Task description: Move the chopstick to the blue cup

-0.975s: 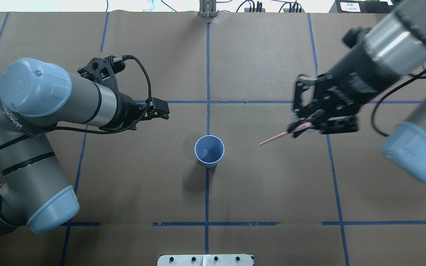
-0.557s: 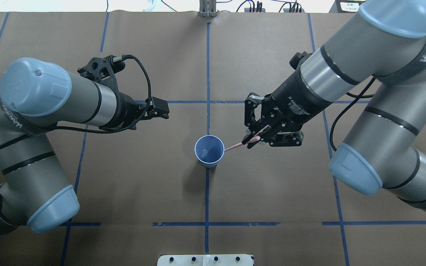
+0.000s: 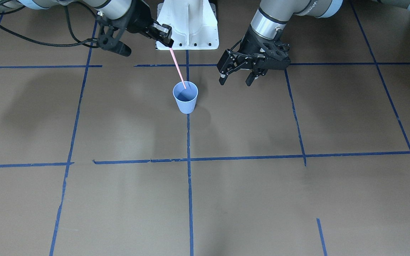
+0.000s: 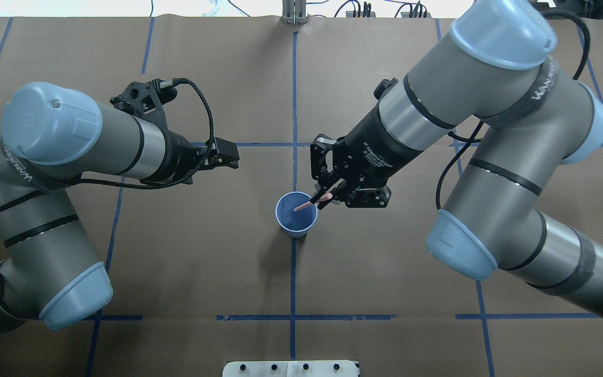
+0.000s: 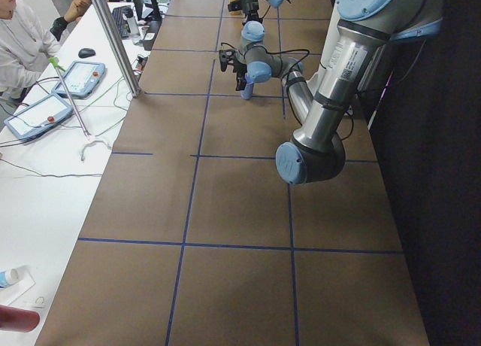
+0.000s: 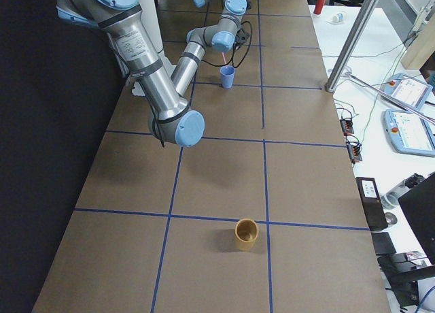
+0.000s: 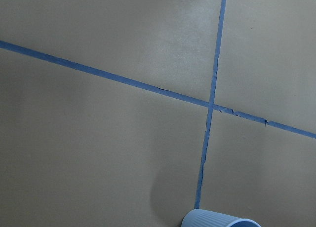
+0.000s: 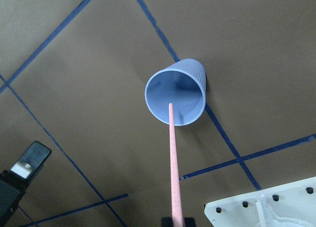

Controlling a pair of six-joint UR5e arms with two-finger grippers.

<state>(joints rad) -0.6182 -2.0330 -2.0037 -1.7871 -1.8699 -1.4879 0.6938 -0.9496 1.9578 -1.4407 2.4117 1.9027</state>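
The pale blue ribbed cup (image 4: 296, 217) stands upright at the table's middle, on a tape line. My right gripper (image 4: 327, 197) is just right of and above it, shut on the upper end of the pink chopstick (image 4: 305, 204). The chopstick slants down to the cup, with its lower tip at the cup's mouth. The front view shows the gripper (image 3: 168, 42), the chopstick (image 3: 178, 69) and the cup (image 3: 186, 101). In the right wrist view the chopstick (image 8: 172, 158) points into the cup (image 8: 196, 75). My left gripper (image 3: 235, 81) is open and empty, left of the cup.
A brown cup (image 6: 247, 235) stands far off toward the table's right end. The robot's white base (image 3: 187, 21) is on the near side of the blue cup. Blue tape lines (image 4: 293, 104) cross the brown table cover. The left wrist view shows part of the blue cup's side and rim (image 7: 222, 220).
My right arm has swung left with the chopstick, from well right of the cup to its rim. The chopstick's tip is now over the cup's mouth. The left arm has not moved.
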